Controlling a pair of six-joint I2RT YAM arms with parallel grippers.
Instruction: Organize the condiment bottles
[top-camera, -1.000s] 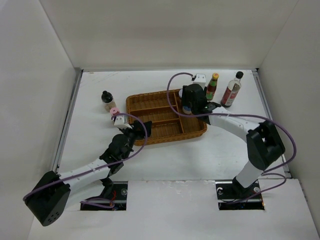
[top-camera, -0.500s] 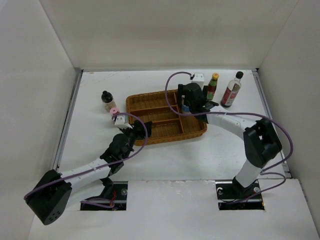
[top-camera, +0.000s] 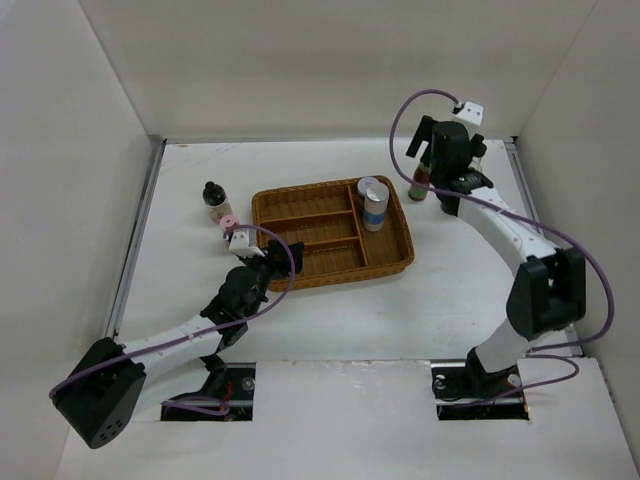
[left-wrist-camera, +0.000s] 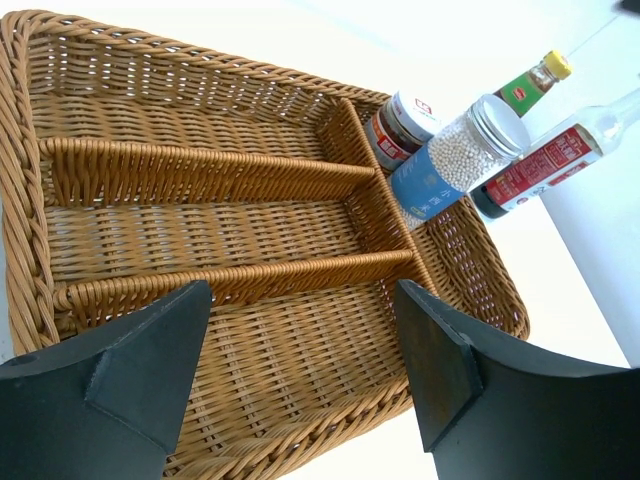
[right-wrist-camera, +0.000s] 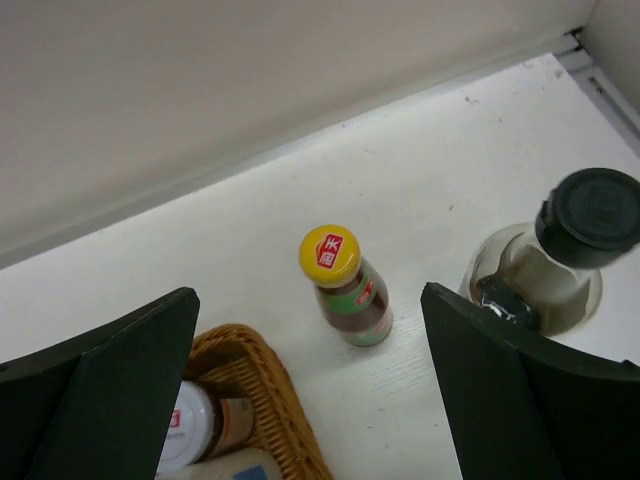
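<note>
The silver-lidded jar (top-camera: 373, 203) with a blue label stands in the right compartment of the wicker tray (top-camera: 300, 200); it also shows in the left wrist view (left-wrist-camera: 450, 165). My right gripper (top-camera: 432, 170) is open and empty above the green-red yellow-capped bottle (right-wrist-camera: 345, 285), which stands between its fingers (right-wrist-camera: 120, 390). The tall dark-red black-capped bottle (right-wrist-camera: 575, 225) stands right of it, hidden by my arm in the top view. My left gripper (top-camera: 245, 245) is open at the tray's near left corner. The pink-capped jar (top-camera: 228, 222) and black-capped tan jar (top-camera: 213, 197) stand left of the tray.
A white-lidded dark jar (left-wrist-camera: 400, 125) sits in the tray's right compartment behind the silver-lidded jar. The tray's three left compartments (left-wrist-camera: 200, 235) hold nothing. White walls close in the table at the back and both sides.
My right gripper let go of the silver-lidded jar in the tray's right compartment, then rose and swung back right over the yellow-capped bottle. The left arm has not moved.
</note>
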